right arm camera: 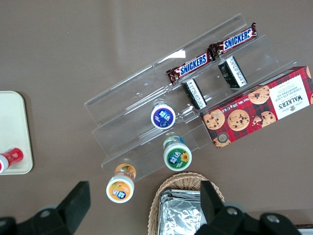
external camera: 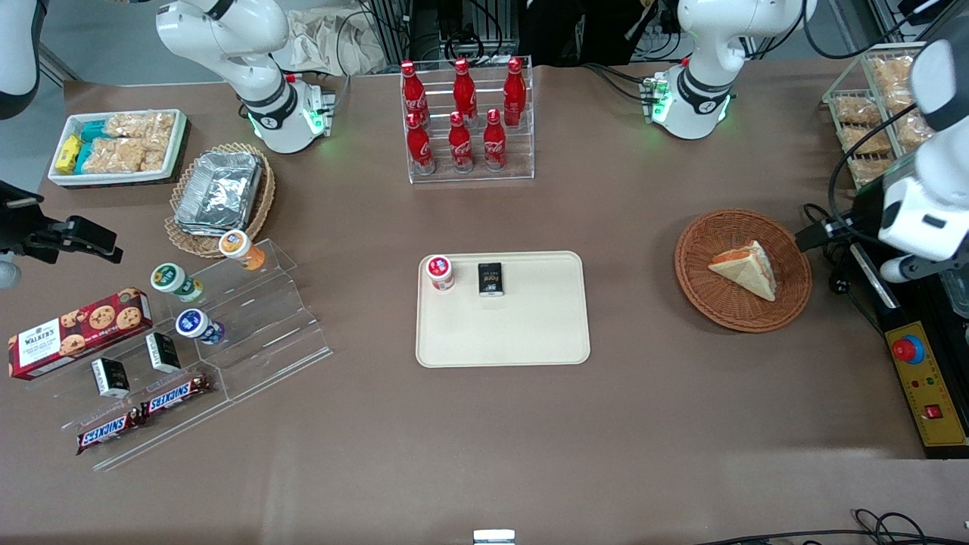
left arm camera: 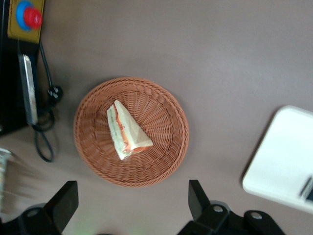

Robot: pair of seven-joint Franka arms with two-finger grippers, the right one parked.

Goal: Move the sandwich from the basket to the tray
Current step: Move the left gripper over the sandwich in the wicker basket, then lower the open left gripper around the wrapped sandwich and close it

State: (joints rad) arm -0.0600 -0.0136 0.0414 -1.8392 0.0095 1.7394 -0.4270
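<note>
The gripper (left arm camera: 132, 205) is hanging above the table with its fingers (left arm camera: 196, 197) spread wide, holding and touching nothing. The sandwich (external camera: 746, 270) is lying in the basket (external camera: 700, 291), well apart from the tray (external camera: 530, 333).

**Brown table, well stocked**

We are looking at a table (external camera: 643, 424) carrying the tray (external camera: 522, 333) at its middle, the basket (external camera: 693, 284) toward the working arm's end, a bottle rack (external camera: 469, 170), and a clear stand (external camera: 265, 333). The gripper (left arm camera: 132, 205) is hovering above the table, fingers apart.
</note>
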